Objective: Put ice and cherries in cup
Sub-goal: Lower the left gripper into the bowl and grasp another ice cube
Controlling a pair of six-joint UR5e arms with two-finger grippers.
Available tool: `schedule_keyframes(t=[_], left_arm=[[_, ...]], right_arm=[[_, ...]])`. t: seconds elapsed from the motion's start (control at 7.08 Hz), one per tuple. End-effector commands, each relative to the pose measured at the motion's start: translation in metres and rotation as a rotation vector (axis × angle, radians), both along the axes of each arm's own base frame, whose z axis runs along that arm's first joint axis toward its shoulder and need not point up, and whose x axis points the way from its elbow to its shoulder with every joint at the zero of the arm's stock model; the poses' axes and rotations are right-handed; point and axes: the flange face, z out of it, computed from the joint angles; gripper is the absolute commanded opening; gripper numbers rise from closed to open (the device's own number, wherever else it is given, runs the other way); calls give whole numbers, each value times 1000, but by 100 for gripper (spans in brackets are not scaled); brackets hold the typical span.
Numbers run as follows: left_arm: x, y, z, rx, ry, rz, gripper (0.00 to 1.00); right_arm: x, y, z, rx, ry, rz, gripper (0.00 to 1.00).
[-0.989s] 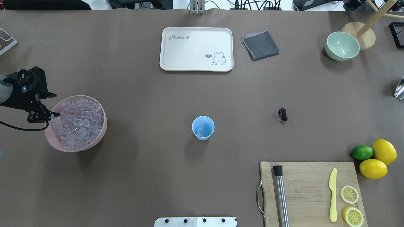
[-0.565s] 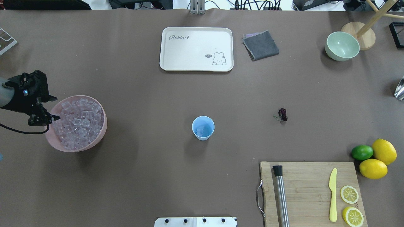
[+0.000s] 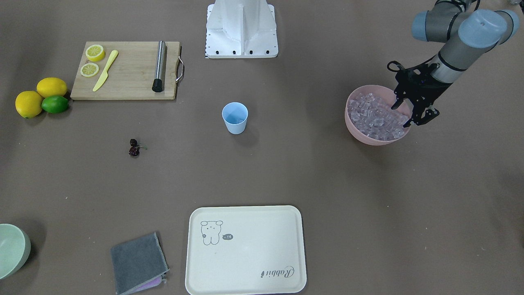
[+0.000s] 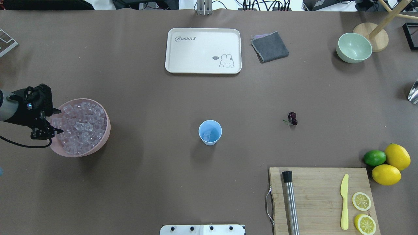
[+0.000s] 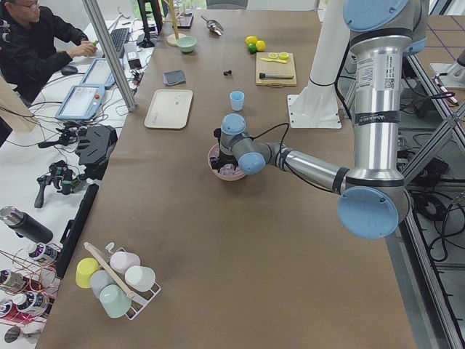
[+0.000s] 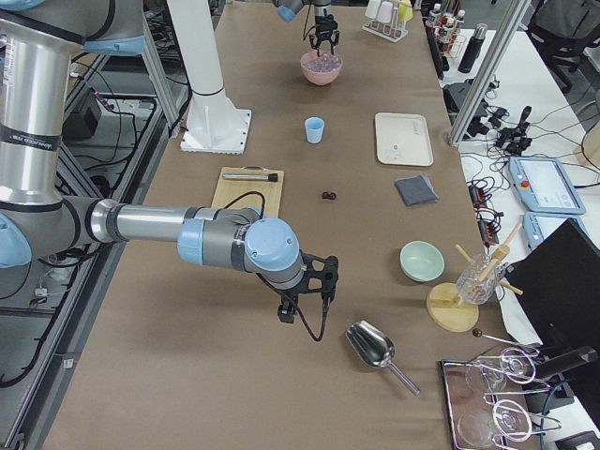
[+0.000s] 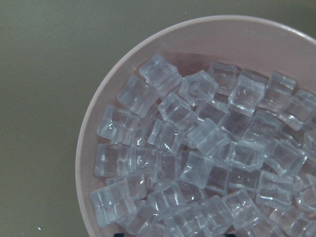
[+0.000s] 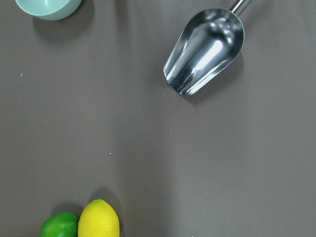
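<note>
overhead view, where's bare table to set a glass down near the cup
Bare table lies between the pink bowl and the cup, between the cup and the tray, and between the cup and the cherries. Crowded: the cutting board corner with lemons and lime, and the bowl's rim, where the left gripper hovers.

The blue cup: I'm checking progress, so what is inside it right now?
What looks like one clear ice cube lies in the cup; the cherries are outside, on the table. The cup's wall hides part of its floor.
</note>
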Motion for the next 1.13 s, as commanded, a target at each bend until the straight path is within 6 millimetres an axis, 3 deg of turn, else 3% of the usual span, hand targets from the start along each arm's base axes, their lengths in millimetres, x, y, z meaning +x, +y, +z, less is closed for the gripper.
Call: schedule_keyframes(t=[0.0, 0.99], left_arm=[[0, 1, 1, -2, -2, 1, 69], [-6, 13, 15, 1, 2, 8, 69]], right_arm=[[0, 0, -1, -5, -2, 5, 100], [0, 5, 0, -8, -2, 6, 100]])
